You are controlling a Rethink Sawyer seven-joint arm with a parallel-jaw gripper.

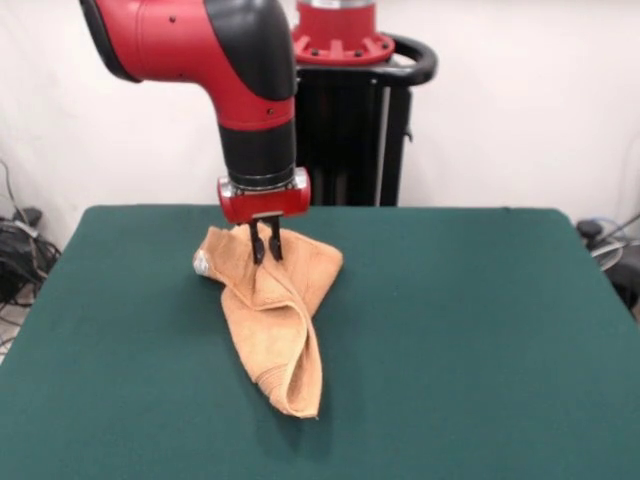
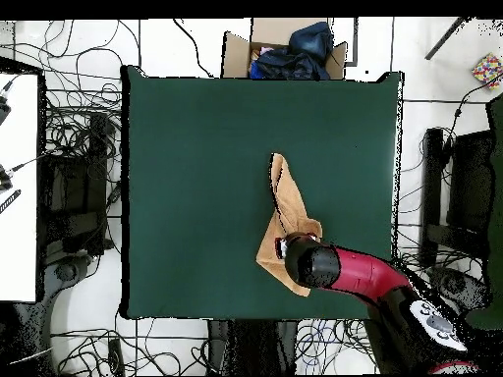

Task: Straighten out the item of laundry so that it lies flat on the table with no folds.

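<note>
I see the jaws (image 1: 266, 250) nipped close together on the far end of the towel (image 1: 272, 325), which lies crumpled and twisted on the green worktop (image 1: 460, 330), trailing toward six o'clock in the front view, right of centre overhead.

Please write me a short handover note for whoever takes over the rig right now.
End effector: fingers close together, pinching the orange towel at its far end, near the robot.
Towel: bunched and twisted, running in a long folded strip toward the middle of the green table; the far part looks raised, the near tip lies on the felt.
Done: the grasp only.
Left: spread it open and lay it flat, without folds.
</note>
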